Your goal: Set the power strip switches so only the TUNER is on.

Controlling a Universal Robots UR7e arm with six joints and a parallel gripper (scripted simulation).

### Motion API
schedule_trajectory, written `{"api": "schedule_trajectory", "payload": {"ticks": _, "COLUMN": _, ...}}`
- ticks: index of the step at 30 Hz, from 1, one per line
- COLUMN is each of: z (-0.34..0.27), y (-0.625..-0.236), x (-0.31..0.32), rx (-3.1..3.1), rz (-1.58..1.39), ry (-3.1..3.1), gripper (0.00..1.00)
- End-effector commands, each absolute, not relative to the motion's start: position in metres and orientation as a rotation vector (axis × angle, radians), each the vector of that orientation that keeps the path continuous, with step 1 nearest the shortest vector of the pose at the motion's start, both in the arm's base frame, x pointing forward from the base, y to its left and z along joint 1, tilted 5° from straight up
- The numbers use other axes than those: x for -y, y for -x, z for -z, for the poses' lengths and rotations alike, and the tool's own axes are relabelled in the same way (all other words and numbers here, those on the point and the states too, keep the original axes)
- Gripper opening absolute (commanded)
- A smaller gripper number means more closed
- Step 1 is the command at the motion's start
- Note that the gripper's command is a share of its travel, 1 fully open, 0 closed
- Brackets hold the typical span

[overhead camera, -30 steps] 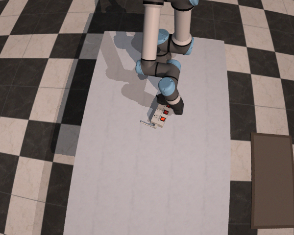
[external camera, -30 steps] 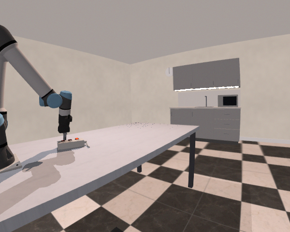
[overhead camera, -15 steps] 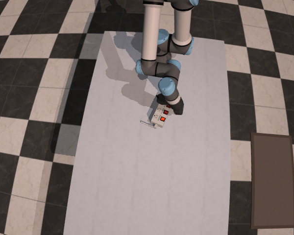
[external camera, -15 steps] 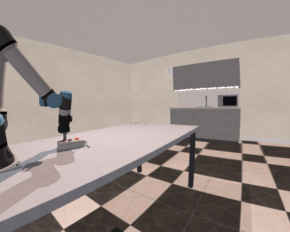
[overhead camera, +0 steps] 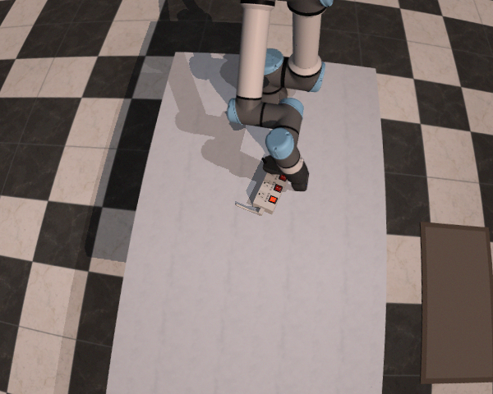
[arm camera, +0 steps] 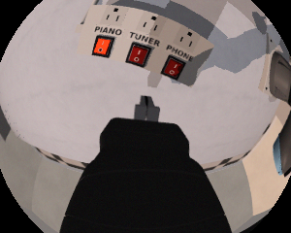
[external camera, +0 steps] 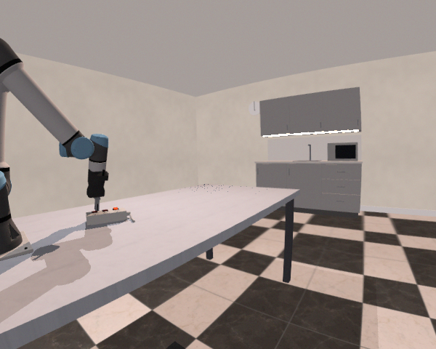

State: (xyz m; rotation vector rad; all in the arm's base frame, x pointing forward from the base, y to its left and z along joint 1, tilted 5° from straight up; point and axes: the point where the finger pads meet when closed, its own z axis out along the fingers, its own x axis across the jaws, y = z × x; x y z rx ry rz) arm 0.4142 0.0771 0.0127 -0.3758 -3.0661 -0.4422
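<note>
Checkered black-and-cream floor tiles spread under a long pale table (overhead camera: 255,296), and in the exterior view a far wall carries grey cabinets (external camera: 310,111) above a counter with a microwave (external camera: 342,151). On the floor to one side of the table lies a brown mat (overhead camera: 458,303). Over the table's near-base half reaches the arm (overhead camera: 255,55), white tubes joined by grey housings with blue caps, bending down to a black wrist that points straight at the surface. Below it the power strip (overhead camera: 269,195) lies flat and face up on the table, roughly in the middle of its width, with a short grey cord stub (overhead camera: 246,207) at the end away from the robot's base. The gripper (arm camera: 145,108) has its two fingers pressed together with nothing between them, forming one narrow tip; in the exterior view that tip (external camera: 96,205) stands upright above the end of the strip nearest the base, and whether it touches cannot be told. From the wrist camera three red rocker switches sit in a row under printed labels: the PIANO switch (arm camera: 102,46) glows bright orange-red, while the TUNER switch (arm camera: 137,56) and the PHONE switch (arm camera: 173,68) look darker red.
</note>
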Motion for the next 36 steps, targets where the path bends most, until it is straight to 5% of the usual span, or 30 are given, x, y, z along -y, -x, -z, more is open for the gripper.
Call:
{"api": "schedule_trajectory", "payload": {"ticks": 1, "z": -0.065, "y": -0.422, "x": -0.081, "rx": 3.080, "rz": 0.442, "ry": 0.370, "gripper": 0.00}}
{"api": "schedule_trajectory", "payload": {"ticks": 36, "z": -0.090, "y": -0.419, "x": -0.083, "rx": 3.077, "rz": 0.442, "ry": 0.372, "gripper": 0.00}}
